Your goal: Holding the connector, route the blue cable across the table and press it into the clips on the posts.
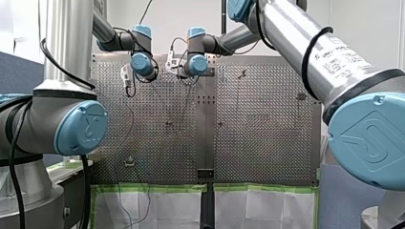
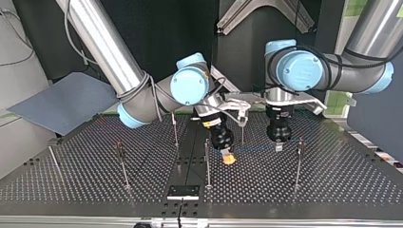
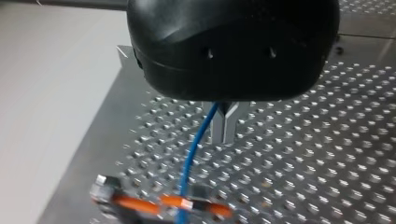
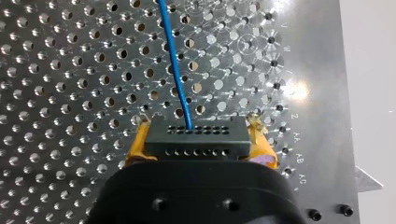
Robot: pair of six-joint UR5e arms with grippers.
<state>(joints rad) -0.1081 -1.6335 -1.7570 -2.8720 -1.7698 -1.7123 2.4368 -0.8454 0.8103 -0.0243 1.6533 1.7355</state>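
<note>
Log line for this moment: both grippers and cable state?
right gripper: shut on connector | left gripper: shut on blue cable | cable: runs between grippers above table

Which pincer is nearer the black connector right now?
Right. My right pincer grips the connector between its yellow pads; my left pincer holds the blue cable further along.

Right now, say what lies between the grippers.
The blue cable runs from my left gripper to the connector in my right gripper; left wrist view shows it.
</note>
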